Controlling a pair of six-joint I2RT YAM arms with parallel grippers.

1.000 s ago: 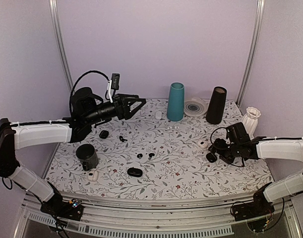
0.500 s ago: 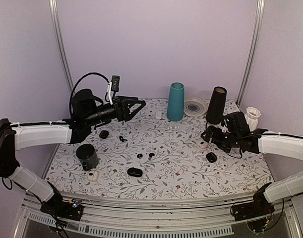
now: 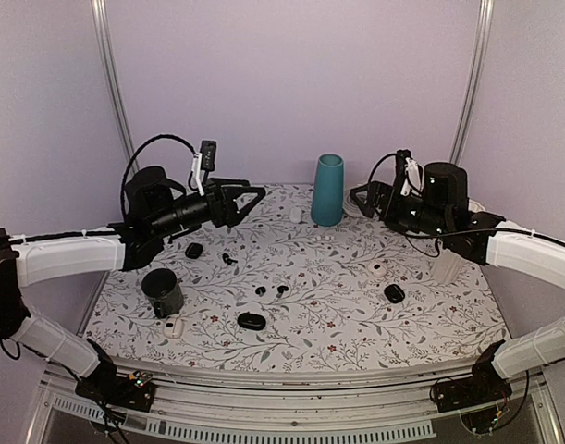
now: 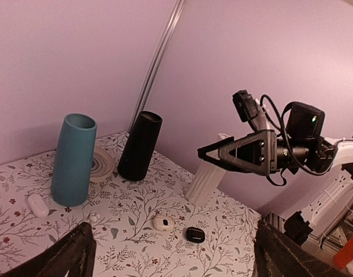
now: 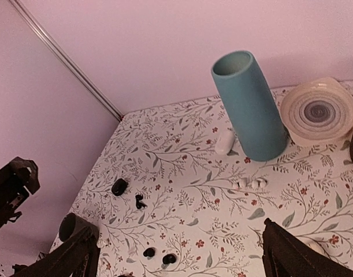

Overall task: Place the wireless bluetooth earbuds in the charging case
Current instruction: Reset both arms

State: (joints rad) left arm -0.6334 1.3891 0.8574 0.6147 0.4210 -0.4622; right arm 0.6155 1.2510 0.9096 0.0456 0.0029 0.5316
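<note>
Both arms hang high over the counter (image 3: 342, 310), each end effector spread wide with nothing in it: the left end effector (image 3: 248, 200) at upper left of the overhead frame, the right end effector (image 3: 361, 201) at upper right, well apart from the work. The black earbuds (image 3: 261, 290) lie side by side at the frame's centre, with a third stemmed earbud (image 3: 228, 258) up and to the left. I judge them very light, rigid and glossy (so apt to squirt out of a pinch); closing across the rounded body, stem left free, looks safest. Just below the pair sits a black case (image 3: 251, 321) that seems to lie closed. By my count there are three black cases, that one plus one at left (image 3: 194, 250) and one at right (image 3: 394, 293). There are also three white cases (image 3: 378, 268), two tiny white earbuds (image 5: 258, 182) and one teal vase (image 3: 327, 190).
</note>
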